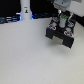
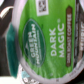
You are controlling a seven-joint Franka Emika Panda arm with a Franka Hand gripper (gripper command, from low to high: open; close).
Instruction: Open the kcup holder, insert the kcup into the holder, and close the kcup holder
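The black kcup holder (image 1: 59,34) stands at the exterior view's right, its tray pulled out toward the front with reddish and white-lidded pods in the slots. My gripper (image 1: 62,19) hangs right above the tray's rear slots. It is shut on the kcup (image 1: 63,22), a white pod with a green top. In the wrist view the kcup's green and dark lid (image 2: 47,37), printed "Dark Magic", fills almost the whole picture and hides the tray below. I cannot tell whether the pod touches a slot.
A tall white bottle-shaped post (image 1: 25,11) stands at the back, toward the exterior view's left. Dark objects (image 1: 7,20) line the back edge of the white table (image 1: 25,55).
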